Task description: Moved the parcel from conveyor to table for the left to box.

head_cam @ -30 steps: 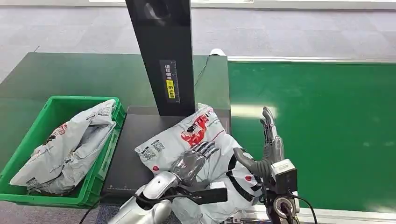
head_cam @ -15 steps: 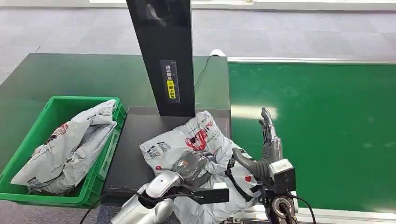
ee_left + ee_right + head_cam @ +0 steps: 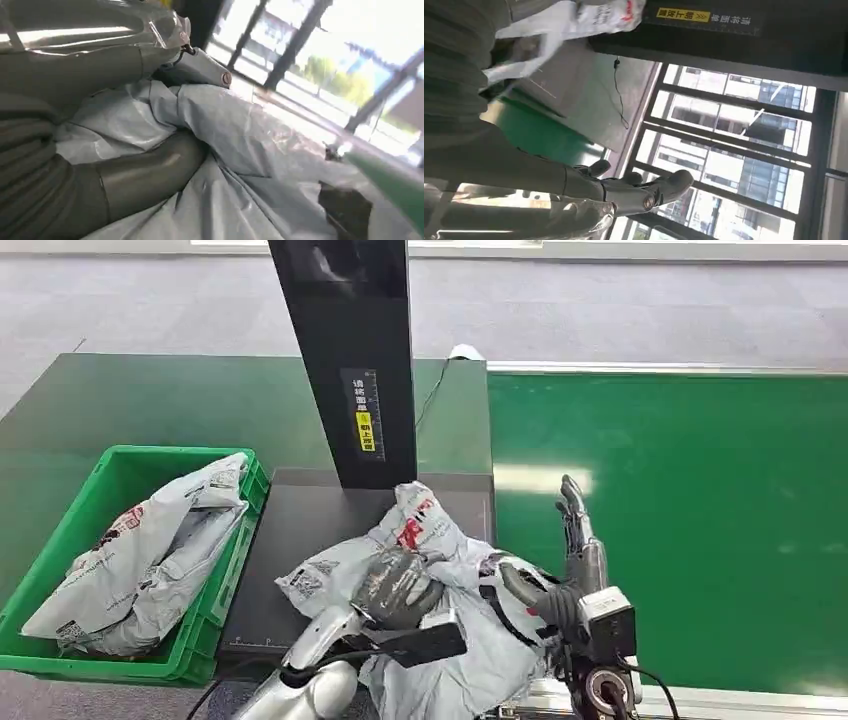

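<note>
Left hand (image 3: 395, 587) now grips the grey parcel (image 3: 440, 640), fingers curled into the bunched plastic; a second ago they lay spread flat on top. Right hand (image 3: 572, 540) stands clear with fingers straight, holding nothing. Parcel lies on the dark desk (image 3: 290, 540) beside the conveyor (image 3: 690, 530), crumpled toward the green box (image 3: 60, 550). Grasp appears established; transfer to the box can follow.

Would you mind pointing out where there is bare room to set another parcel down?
Free: the conveyor belt right of the right hand. Crowded: the green crate and the dark platform, where the left hand grips the parcel.
</note>
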Controlling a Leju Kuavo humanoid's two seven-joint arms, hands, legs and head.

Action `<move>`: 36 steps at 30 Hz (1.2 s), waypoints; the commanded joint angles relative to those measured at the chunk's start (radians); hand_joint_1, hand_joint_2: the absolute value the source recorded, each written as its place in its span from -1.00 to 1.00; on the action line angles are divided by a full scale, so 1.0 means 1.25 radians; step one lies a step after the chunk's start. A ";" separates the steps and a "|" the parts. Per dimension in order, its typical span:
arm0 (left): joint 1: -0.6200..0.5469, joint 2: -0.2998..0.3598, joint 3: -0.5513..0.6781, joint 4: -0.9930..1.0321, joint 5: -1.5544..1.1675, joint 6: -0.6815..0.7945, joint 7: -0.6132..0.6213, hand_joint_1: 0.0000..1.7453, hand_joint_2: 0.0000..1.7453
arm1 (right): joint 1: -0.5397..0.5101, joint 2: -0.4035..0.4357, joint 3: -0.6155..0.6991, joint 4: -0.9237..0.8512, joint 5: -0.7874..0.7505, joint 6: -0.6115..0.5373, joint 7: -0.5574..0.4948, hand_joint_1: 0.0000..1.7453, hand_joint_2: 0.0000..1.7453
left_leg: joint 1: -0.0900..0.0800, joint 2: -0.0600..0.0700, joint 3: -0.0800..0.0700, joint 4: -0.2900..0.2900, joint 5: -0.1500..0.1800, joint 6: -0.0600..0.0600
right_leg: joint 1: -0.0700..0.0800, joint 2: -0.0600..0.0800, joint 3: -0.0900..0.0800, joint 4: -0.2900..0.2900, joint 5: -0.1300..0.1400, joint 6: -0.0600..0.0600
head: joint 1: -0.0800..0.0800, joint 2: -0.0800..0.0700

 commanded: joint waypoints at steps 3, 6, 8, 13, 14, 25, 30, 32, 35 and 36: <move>0.058 0.069 0.082 -0.191 0.038 0.293 -0.169 1.00 1.00 | 0.027 -0.025 -0.010 -0.012 -0.030 -0.018 -0.006 -1.00 1.00 | 0.000 0.001 -0.001 0.000 0.000 0.000 | 0.000 0.001 -0.001 0.000 0.000 0.000 | 0.000 0.000; 0.090 0.090 0.087 -0.287 0.022 0.416 -0.241 1.00 1.00 | 0.036 -0.039 -0.006 -0.014 -0.046 -0.030 -0.017 -1.00 1.00 | 0.000 0.001 -0.001 0.000 0.000 0.000 | 0.000 0.002 -0.001 -0.001 0.000 0.000 | 0.000 0.000; 0.140 0.020 0.206 -0.354 0.009 0.416 -0.372 1.00 1.00 | 0.034 -0.052 0.008 -0.005 -0.060 -0.036 -0.022 -1.00 1.00 | 0.000 0.001 -0.001 0.000 0.000 0.000 | 0.000 0.002 -0.001 -0.001 0.000 0.000 | 0.000 0.000; 0.115 -0.008 0.315 -0.501 -0.045 0.416 -0.393 1.00 1.00 | -0.012 -0.067 0.032 0.035 -0.084 -0.043 -0.026 -1.00 1.00 | 0.000 0.002 -0.004 0.002 0.000 0.001 | 0.001 0.003 -0.004 0.001 0.001 0.000 | 0.000 0.000; 0.109 -0.010 0.331 -0.536 -0.054 0.416 -0.393 1.00 1.00 | -0.018 -0.069 0.035 0.039 -0.088 -0.045 -0.026 -1.00 1.00 | 0.001 0.003 -0.005 0.002 0.000 0.000 | 0.001 0.003 -0.005 0.001 0.001 0.000 | 0.000 0.000; 0.049 -0.024 0.579 -0.636 -0.156 0.416 -0.393 1.00 1.00 | 0.011 -0.087 0.046 0.036 -0.106 -0.057 -0.039 -1.00 1.00 | 0.001 0.001 -0.003 0.000 0.000 0.000 | 0.001 0.002 -0.002 0.000 0.001 0.000 | 0.000 0.000; 0.027 -0.011 0.727 -0.376 -0.214 0.416 -0.256 1.00 1.00 | 0.074 -0.062 0.018 -0.020 -0.079 -0.086 -0.043 -1.00 1.00 | 0.000 -0.001 -0.001 -0.002 0.001 0.000 | 0.000 0.001 -0.001 -0.001 0.001 -0.001 | 0.001 0.000; -0.014 0.089 0.700 -0.234 -0.233 0.416 -0.107 1.00 1.00 | 0.120 -0.065 0.006 -0.072 -0.078 -0.096 -0.038 -1.00 1.00 | 0.000 -0.003 0.000 -0.003 0.002 0.000 | 0.000 -0.002 0.000 -0.001 0.000 -0.001 | 0.000 0.000; -0.038 0.156 0.663 -0.115 -0.279 0.404 0.053 1.00 1.00 | 0.135 -0.071 -0.001 -0.091 -0.074 -0.102 -0.035 -1.00 1.00 | -0.001 -0.007 -0.001 -0.003 0.003 0.000 | 0.000 -0.007 0.000 -0.001 0.000 -0.001 | 0.001 0.000; -0.052 0.178 0.646 -0.075 -0.278 0.356 0.124 1.00 1.00 | 0.139 -0.075 -0.004 -0.096 -0.073 -0.104 -0.033 -1.00 1.00 | 0.000 -0.005 0.000 -0.002 0.002 -0.001 | 0.000 -0.005 0.000 -0.001 0.000 -0.001 | 0.000 0.000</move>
